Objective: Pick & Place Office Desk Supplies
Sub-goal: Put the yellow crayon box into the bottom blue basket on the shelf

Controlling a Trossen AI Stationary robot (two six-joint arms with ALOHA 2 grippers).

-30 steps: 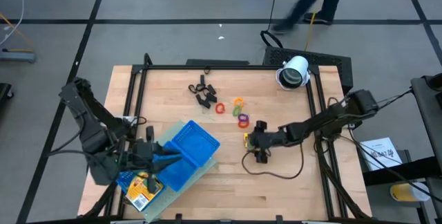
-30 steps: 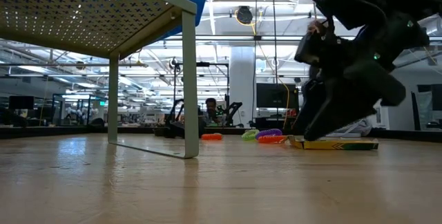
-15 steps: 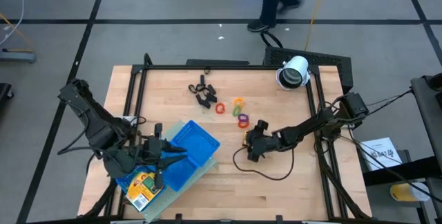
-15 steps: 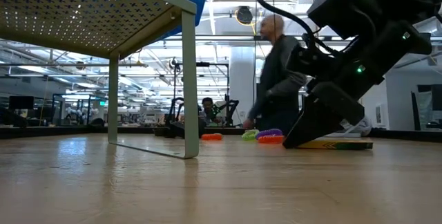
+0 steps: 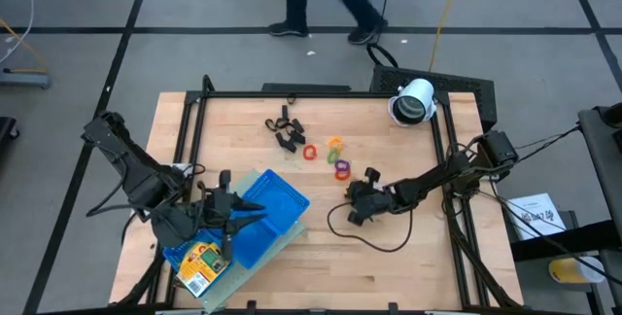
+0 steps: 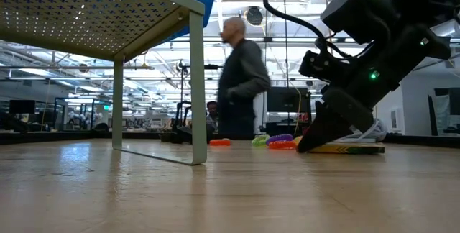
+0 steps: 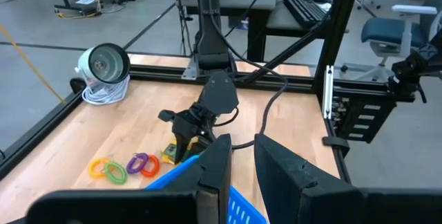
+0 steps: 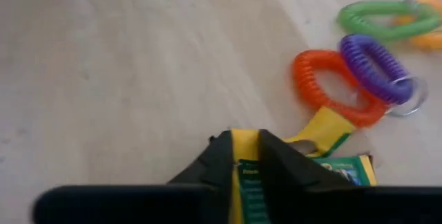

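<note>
My right gripper (image 5: 356, 208) is shut on a small yellow printed pack (image 8: 345, 169) lying on the table right of centre. Orange, purple and green coil rings (image 8: 359, 79) lie just beyond it, also seen from above as rings (image 5: 335, 155). Black clips (image 5: 285, 130) lie farther back. At the near left, my left gripper (image 5: 233, 220) is slightly open above the blue tray (image 5: 272, 208), which sits tilted. Another yellow pack (image 5: 199, 262) lies in the tray's near end. My left gripper has nothing between its two fingers, coming level from the table's left. My right gripper pinches the yellow pack's near edge (image 8: 247, 142) between its two fingers, slanting down from the table's right. The pack (image 6: 352, 148) lies flat on the table.
A white cylindrical device (image 5: 413, 101) with its cable stands at the far right corner. A black cable (image 5: 374, 242) loops on the table near my right gripper. A person (image 6: 241, 82) walks beyond the table's far edge. A black frame (image 5: 321, 93) rims the table.
My right gripper has shifted a little toward the table's left and tipped its fingers down onto the yellow pack. My left gripper has moved slightly toward the table's right above the tray. The person behind the table has walked leftward.
</note>
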